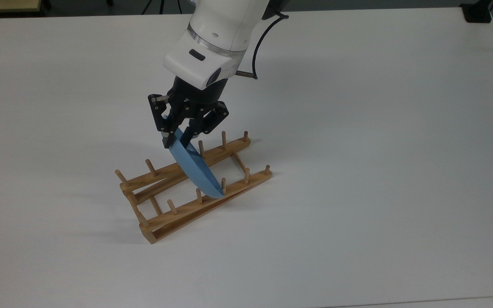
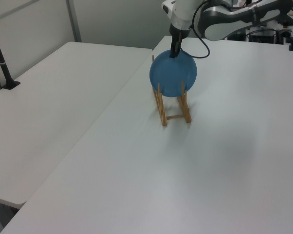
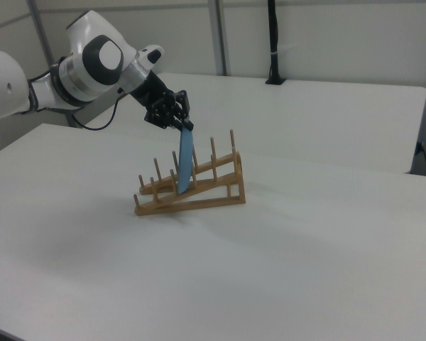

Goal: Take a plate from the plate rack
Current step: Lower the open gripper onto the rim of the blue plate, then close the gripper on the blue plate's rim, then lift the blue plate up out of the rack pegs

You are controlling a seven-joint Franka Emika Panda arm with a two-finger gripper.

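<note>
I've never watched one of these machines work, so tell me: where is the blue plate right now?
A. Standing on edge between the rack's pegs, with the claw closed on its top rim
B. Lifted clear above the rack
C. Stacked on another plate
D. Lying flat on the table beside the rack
A: the plate stands on edge in the plate rack, and the gripper pinches its top rim.

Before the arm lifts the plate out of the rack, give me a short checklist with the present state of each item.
1. Gripper shut on the plate's top rim: ok.
2. Plate standing upright between the plate rack's pegs: ok.
3. Space above the plate free for a lift: ok.
4. Rack resting on the table: ok.
5. Grip firm enough to hold during the lift: cannot tell.
</note>
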